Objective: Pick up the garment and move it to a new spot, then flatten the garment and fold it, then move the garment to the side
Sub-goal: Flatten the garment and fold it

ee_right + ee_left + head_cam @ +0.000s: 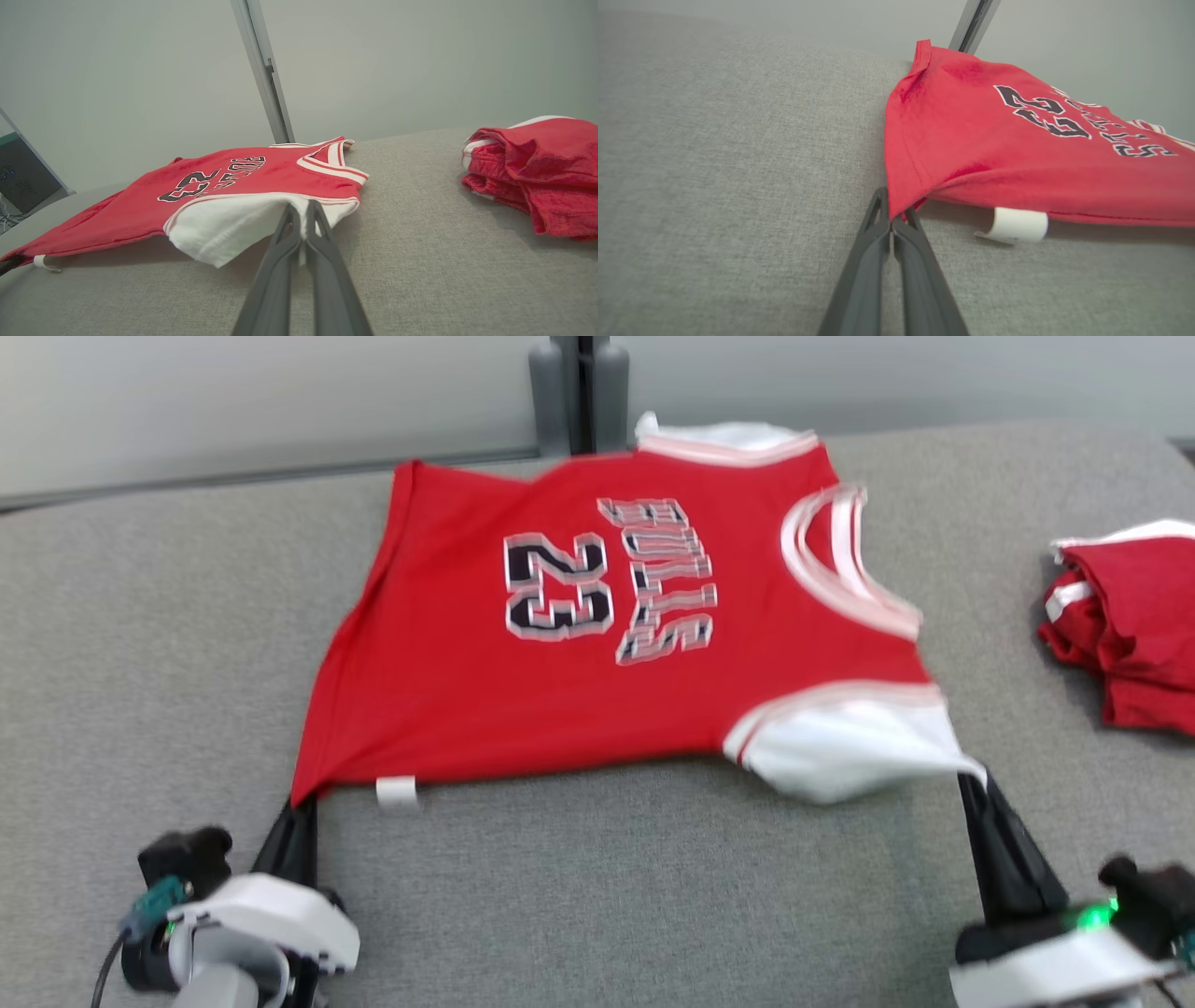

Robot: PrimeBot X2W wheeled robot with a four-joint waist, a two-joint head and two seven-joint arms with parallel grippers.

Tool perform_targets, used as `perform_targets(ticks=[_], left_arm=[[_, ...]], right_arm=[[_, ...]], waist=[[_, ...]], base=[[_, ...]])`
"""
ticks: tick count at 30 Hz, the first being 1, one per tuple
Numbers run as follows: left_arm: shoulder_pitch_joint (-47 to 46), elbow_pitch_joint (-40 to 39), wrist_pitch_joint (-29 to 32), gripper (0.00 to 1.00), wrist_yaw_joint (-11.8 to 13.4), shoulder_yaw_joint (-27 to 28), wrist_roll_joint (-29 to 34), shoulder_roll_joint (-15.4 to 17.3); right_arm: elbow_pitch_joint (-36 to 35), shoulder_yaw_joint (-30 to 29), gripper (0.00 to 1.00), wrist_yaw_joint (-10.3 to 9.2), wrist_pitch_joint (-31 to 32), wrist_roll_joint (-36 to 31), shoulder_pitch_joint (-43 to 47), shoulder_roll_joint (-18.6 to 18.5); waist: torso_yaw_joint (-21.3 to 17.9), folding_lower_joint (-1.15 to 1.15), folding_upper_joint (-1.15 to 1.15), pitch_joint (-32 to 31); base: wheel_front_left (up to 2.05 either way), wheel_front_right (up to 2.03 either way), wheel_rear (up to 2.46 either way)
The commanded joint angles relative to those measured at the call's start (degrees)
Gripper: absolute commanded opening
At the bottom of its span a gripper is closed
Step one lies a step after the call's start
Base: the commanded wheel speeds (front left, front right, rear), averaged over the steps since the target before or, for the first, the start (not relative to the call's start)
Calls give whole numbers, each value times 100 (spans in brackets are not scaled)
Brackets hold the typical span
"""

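Note:
The garment [523,691] is a red jersey with white trim, white sleeves and the number 23, spread sideways over the grey surface. My left gripper [301,807] is shut on its red hem corner at the near left; the left wrist view shows the garment [994,158] lifted off the surface there, pinched by the left gripper [893,219]. My right gripper [973,784] is shut on the white sleeve edge at the near right. The right wrist view shows the garment [233,186] with its white sleeve draped over the right gripper [301,210].
A pile of red and white cloth [1125,625] lies at the right edge of the grey padded surface [616,887], also seen as cloth [537,172] in the right wrist view. A dark post [579,392] stands behind the far edge. A white tag [396,791] hangs from the near hem.

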Motion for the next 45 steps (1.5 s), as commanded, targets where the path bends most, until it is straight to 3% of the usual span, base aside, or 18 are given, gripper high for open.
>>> perform_targets(ticks=[1,8,9,13,20,26,29,36,44,45], left_arm=[[348,-314,126,0,64,-7,29,90],[1893,-2298,1128,0,442,-1,-29,295],[1893,-2298,1128,0,442,-1,-29,295],[2824,-3750,1788,0,760,114,-266,269],[3254,-4705,2380,0,1071,102,-341,249],[3035,-4841,2581,0,1095,11,-388,241],[2755,-4729,2677,0,980,-9,-650,147],[1769,-4002,2893,0,732,5,-983,214],[756,-3194,3014,0,435,-118,-1127,288],[667,-3106,3024,4,397,-126,-1164,292]], right_arm=[[-228,-101,0,-2,-26,-79,371,-18],[-1028,-368,0,-2,260,-220,1697,21],[-1028,-368,0,-2,260,-220,1697,21],[-1577,-560,0,-2,618,-344,2254,82],[-1826,-674,0,-2,884,-366,2353,172],[-1680,-611,0,-2,952,-269,2084,138],[-1468,-564,0,-2,1026,-100,1705,33],[-511,-213,0,-2,967,179,227,-488],[720,516,0,-2,687,508,-1186,-766],[882,599,12,-2,667,582,-1292,-759]], waist=[[115,0,0,-372],[234,0,0,-912],[234,0,0,-912],[211,0,0,-1114],[200,0,0,-1114],[228,0,0,-852],[214,0,0,-564],[255,0,0,190],[317,0,0,614],[314,0,0,633]], base=[[0,0,0],[0,0,0],[0,0,0],[0,0,0],[0,0,0],[0,0,0],[0,0,0],[0,0,0],[0,0,0],[0,0,0]])
